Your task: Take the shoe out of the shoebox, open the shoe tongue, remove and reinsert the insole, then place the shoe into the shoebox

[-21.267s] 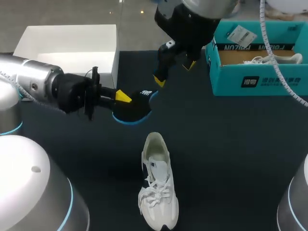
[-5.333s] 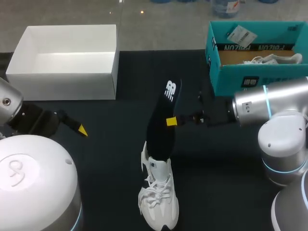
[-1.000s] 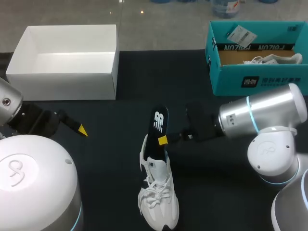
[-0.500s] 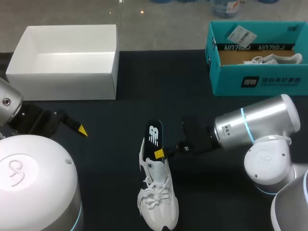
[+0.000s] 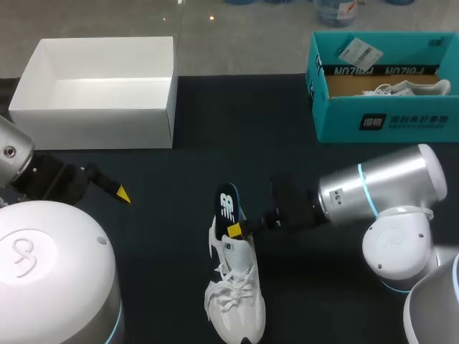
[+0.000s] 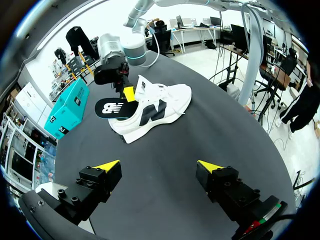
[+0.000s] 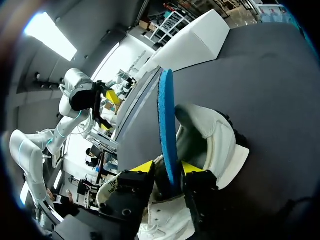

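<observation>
A white shoe (image 5: pixel 233 301) lies on the dark table, toe toward me. The black insole (image 5: pixel 228 204) with a blue underside slants upward, its front end tucked into the shoe's opening and its heel end sticking out. My right gripper (image 5: pixel 235 229) comes in from the right at the shoe's collar. In the right wrist view the insole (image 7: pixel 166 120) stands between the right gripper's (image 7: pixel 169 170) fingers with a thin gap on each side, above the shoe (image 7: pixel 215 140). My left gripper (image 6: pixel 157 167) hangs open and empty at the table's left, well short of the shoe (image 6: pixel 160 107).
An open white box (image 5: pixel 93 129) stands at the back left. A teal shoebox (image 5: pixel 387 122) at the back right holds another white shoe (image 5: pixel 409 87). Bare dark table lies between the boxes and around the shoe.
My right gripper has moved left and down, pushing the insole deeper into the shoe, and its fingers have parted slightly. My left arm has let go of the insole and moved away.
</observation>
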